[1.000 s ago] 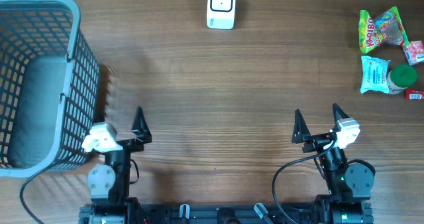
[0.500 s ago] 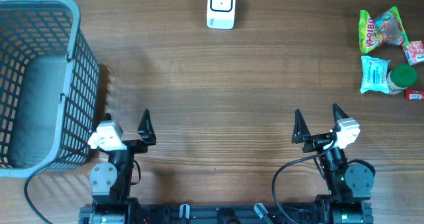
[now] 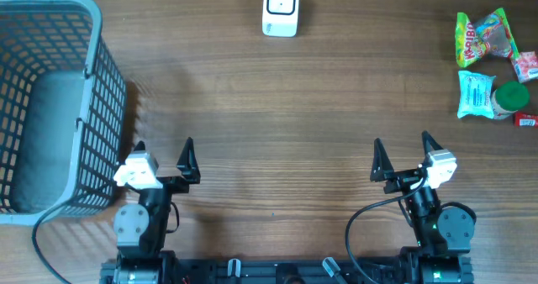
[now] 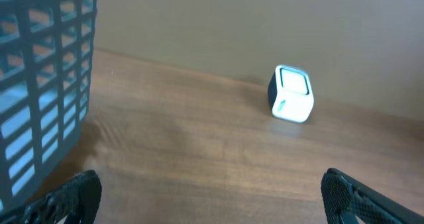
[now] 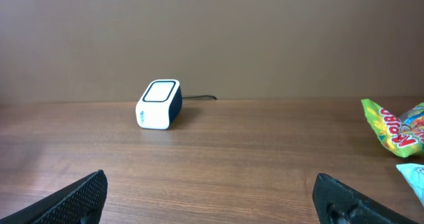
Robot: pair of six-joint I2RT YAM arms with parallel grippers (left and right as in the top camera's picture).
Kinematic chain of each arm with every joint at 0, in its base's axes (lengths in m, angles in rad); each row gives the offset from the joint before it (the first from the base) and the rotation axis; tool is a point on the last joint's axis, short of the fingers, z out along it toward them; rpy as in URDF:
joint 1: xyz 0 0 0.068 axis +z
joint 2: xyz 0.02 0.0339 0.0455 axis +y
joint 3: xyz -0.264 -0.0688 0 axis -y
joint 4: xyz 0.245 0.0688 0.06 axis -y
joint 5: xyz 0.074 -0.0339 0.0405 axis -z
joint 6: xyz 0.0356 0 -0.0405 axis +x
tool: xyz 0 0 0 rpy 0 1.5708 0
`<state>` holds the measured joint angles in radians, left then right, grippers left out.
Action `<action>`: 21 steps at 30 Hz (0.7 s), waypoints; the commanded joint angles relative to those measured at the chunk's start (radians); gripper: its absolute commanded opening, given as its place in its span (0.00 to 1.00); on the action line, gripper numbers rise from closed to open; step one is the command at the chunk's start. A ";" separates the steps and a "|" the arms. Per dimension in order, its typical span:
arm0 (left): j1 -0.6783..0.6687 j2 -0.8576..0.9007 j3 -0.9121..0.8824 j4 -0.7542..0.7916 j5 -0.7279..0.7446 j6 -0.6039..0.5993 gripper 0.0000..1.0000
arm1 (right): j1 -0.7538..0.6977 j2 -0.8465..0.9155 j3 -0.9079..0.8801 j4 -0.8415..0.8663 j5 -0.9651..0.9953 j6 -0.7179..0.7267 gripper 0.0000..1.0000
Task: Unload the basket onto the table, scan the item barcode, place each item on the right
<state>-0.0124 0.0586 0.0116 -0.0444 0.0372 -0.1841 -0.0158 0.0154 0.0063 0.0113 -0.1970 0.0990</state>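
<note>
The white barcode scanner [image 3: 280, 8] stands at the table's far edge, screen up; it also shows in the left wrist view [image 4: 291, 95] and the right wrist view [image 5: 159, 105]. The items lie at the far right: a green candy bag [image 3: 483, 36], a light blue packet [image 3: 475, 93], a green-lidded jar [image 3: 509, 97], a pink packet [image 3: 526, 65] and a small red item [image 3: 525, 118]. My left gripper [image 3: 162, 149] hangs open and empty near the front edge, beside the basket. My right gripper [image 3: 402, 143] is open and empty at the front right, well short of the items.
A grey plastic basket [image 3: 92, 65] fills the left side of the table; its wall [image 4: 46, 85] is close on the left gripper's left. The scanner's cable runs off the back edge. Bare wood lies between the grippers and the scanner.
My left gripper has shifted a little to the right, away from the basket wall. The right arm and all the items are where they were.
</note>
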 commanded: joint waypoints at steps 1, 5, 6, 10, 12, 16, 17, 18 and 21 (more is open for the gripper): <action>-0.005 -0.054 -0.006 -0.027 0.036 0.019 1.00 | 0.005 -0.008 -0.001 0.002 0.018 -0.021 1.00; -0.004 -0.055 -0.006 -0.027 0.048 0.020 1.00 | 0.005 -0.008 -0.001 0.002 0.018 -0.020 1.00; -0.001 -0.055 -0.006 -0.027 0.047 0.020 1.00 | 0.005 -0.008 -0.001 0.002 0.018 -0.020 1.00; 0.010 -0.055 -0.006 -0.027 0.051 0.019 1.00 | 0.005 -0.008 -0.001 0.002 0.018 -0.020 1.00; 0.010 -0.055 -0.006 -0.026 0.051 0.019 1.00 | 0.005 -0.008 -0.001 0.002 0.018 -0.020 1.00; 0.010 -0.055 -0.006 -0.026 0.051 0.019 1.00 | 0.005 -0.008 -0.001 0.002 0.018 -0.020 1.00; 0.010 -0.055 -0.006 -0.026 0.051 0.019 1.00 | 0.005 -0.008 -0.001 0.002 0.018 -0.020 1.00; 0.010 -0.055 -0.006 -0.026 0.051 0.019 1.00 | 0.005 -0.008 -0.001 0.002 0.018 -0.020 1.00; 0.010 -0.055 -0.006 -0.026 0.051 0.019 1.00 | 0.005 -0.008 -0.001 0.002 0.018 -0.020 1.00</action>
<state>-0.0101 0.0147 0.0116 -0.0673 0.0704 -0.1841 -0.0158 0.0154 0.0063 0.0109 -0.1970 0.0990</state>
